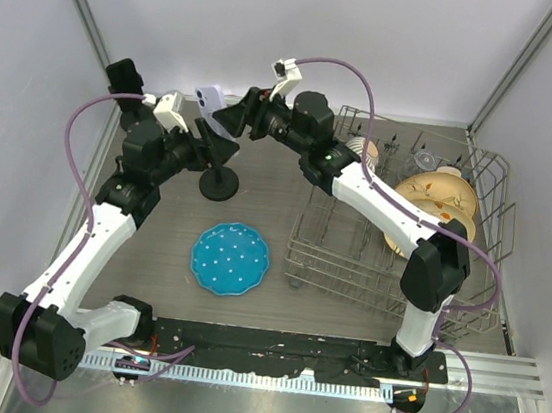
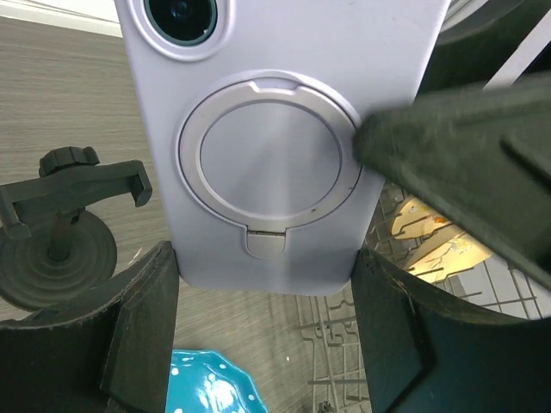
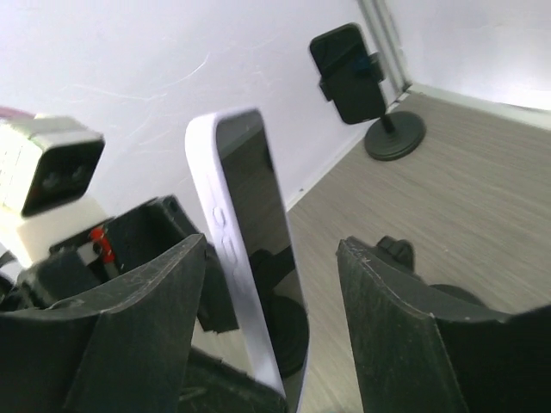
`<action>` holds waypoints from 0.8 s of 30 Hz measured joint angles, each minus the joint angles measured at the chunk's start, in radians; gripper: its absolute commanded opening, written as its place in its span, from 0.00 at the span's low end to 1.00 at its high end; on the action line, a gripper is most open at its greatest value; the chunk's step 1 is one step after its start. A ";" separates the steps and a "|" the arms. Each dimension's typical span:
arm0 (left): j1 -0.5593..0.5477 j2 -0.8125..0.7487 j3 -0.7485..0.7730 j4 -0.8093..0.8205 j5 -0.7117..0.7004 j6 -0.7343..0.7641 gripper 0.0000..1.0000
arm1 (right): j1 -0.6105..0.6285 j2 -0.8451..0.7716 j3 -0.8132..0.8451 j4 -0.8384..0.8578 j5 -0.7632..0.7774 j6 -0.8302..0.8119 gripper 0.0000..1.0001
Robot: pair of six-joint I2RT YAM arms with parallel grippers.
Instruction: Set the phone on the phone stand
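The lavender phone (image 1: 209, 98) is held upright in the air at the back of the table. My left gripper (image 1: 197, 124) is shut on its lower edges. In the left wrist view the phone's back with its round ring (image 2: 271, 151) fills the frame between my left gripper's (image 2: 265, 258) fingers. My right gripper (image 1: 233, 116) is open and straddles the phone (image 3: 245, 258) edge-on, with a gap on the screen side (image 3: 269, 249). The black phone stand (image 1: 221, 175) stands just below the phone; it also shows in the left wrist view (image 2: 69, 185).
A blue dotted plate (image 1: 230, 257) lies in front of the stand. A wire dish rack (image 1: 349, 266) with patterned plates (image 1: 436, 201) fills the right side. A second black clamp stand (image 1: 121, 77) stands at the back left wall, also in the right wrist view (image 3: 349, 73).
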 measured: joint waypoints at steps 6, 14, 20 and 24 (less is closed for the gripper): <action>-0.045 0.016 0.015 -0.046 -0.061 0.024 0.00 | 0.036 0.038 0.102 -0.082 0.113 -0.097 0.01; -0.071 0.001 0.093 -0.270 -0.124 -0.035 0.94 | 0.111 -0.002 0.006 -0.009 0.282 -0.285 0.01; -0.064 -0.200 0.183 -0.526 -0.216 -0.299 0.91 | 0.135 -0.198 -0.430 0.251 0.214 -0.516 0.00; -0.061 -0.294 0.281 -0.586 -0.209 -0.552 0.82 | 0.138 -0.275 -0.598 0.362 0.124 -0.618 0.01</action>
